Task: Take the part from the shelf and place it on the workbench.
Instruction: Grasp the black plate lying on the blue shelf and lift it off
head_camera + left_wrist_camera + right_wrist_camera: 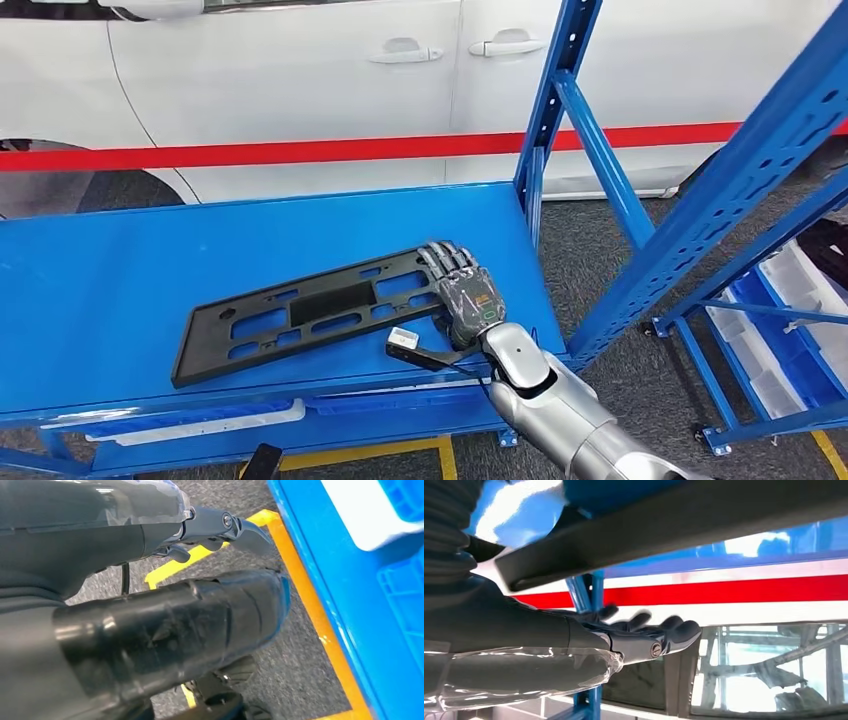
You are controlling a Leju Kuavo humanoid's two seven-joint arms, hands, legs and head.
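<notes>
Black part (305,310) is tilted on the blue shelf (100,290), right hand (462,290) resting on its end nearest the shelf's upright, fingers (445,262) extended over it, grasp undeterminable; left hand (165,630) holds nothing.

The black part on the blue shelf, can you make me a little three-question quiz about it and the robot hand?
1. True or false: the black part lies flat on the blue shelf.
2. Which hand rests on the part's end: A) left hand, B) right hand, C) a person's hand?
3. Fill in: behind the shelf stands a white car with a ____ stripe along its side.

Key
1. False.
2. B. The right hand lies over the part's right end; whether its fingers have closed around the edge cannot be told.
3. Red.
</notes>
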